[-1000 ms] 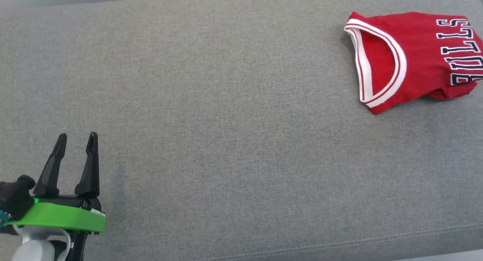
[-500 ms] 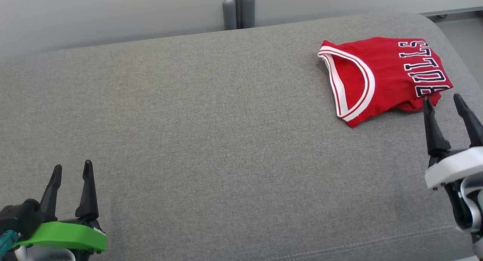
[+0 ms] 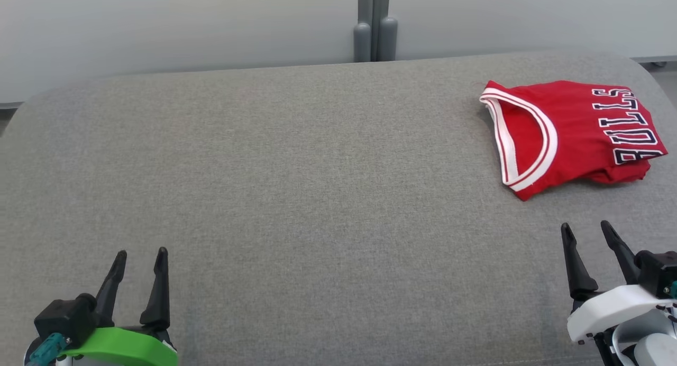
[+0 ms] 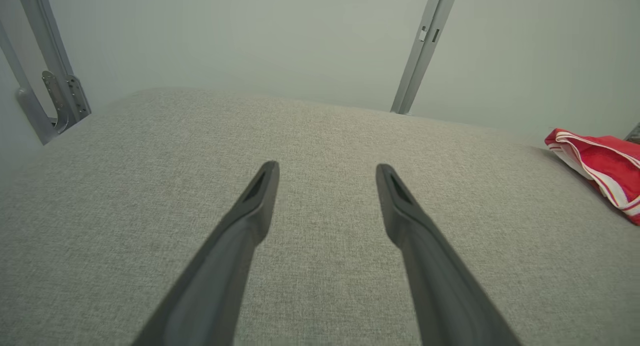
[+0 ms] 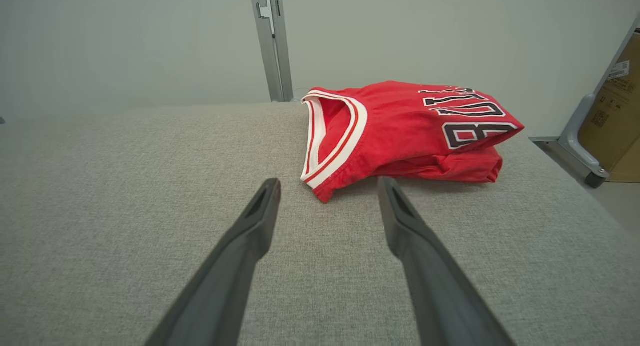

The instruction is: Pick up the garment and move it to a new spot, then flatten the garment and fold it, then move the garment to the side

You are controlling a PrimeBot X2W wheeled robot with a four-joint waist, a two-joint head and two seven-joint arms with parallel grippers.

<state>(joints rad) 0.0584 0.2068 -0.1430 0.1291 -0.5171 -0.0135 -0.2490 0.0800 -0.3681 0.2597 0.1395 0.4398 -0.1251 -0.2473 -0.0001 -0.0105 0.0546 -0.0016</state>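
garment: red jersey (image 3: 582,128) with white-and-red trim and dark lettering. It's lying as a loose, doubled-over bundle at the far right end of the grey fabric-covered table (image 3: 317,197), toward the back edge.
left hand: the left hand (image 3: 142,251) is low at the near left corner, fingers spread wide with nothing between them. It's well apart from the jersey.
right hand: the right hand (image 3: 585,225) is at the near right, fingers spread and empty. It points roughly at the jersey's near edge, near it but not touching.
weight: my guess is super light, thin knit, no effort to lift.
stiffness: totally floppy. Lift it by one point and I'd expect it to sag and the layers to fall open.
slip: the cloth looks smooth but the table cover looks grippy, so dragging would probably bunch it up. Better to lift it clear.
where to grab: the trim band (image 3: 550,144) is a thicker stitched edge, a nice pinch spot. The near corner (image 5: 322,193) works too.
two-hand tip: for flattening I'd take two spread-out points, one per hand.
fragile: nah. The worst case is pinching the table cover along with it.
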